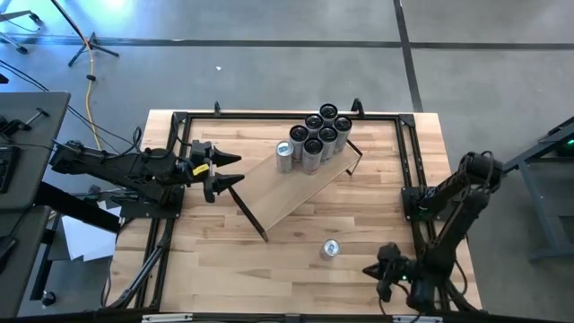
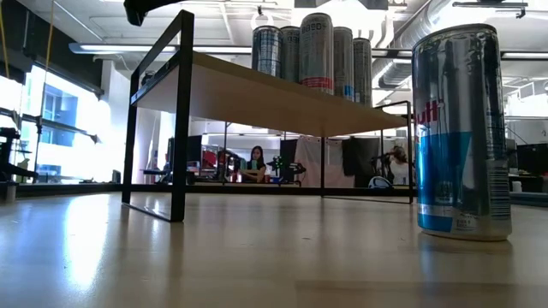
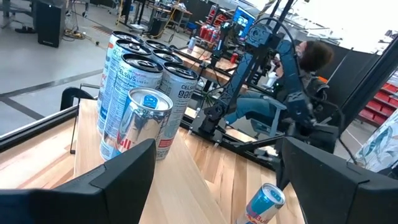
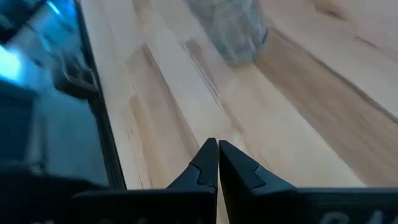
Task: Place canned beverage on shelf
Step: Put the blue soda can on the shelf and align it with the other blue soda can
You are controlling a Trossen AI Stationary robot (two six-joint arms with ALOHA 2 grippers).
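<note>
Your shelf point(image 1: 300, 184) lies diagonally across the table point(image 1: 224, 260), a cluster of cans point(image 1: 316, 136) packed at its far end; some read "CELSIUS" in the left wrist view. One blue-and-silver can point(image 1: 331, 248) stands alone on the table, well apart from the shelf, near your right hand point(image 1: 387, 266), whose fingers are pressed together, holding nothing. Your left hand point(image 1: 229, 171) hovers spread wide and empty at the shelf's near end. People sit in the room beyond.

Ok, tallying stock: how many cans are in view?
8: seven cans at the shelf's far end, one can on the table near the right gripper. More may be hidden.
</note>
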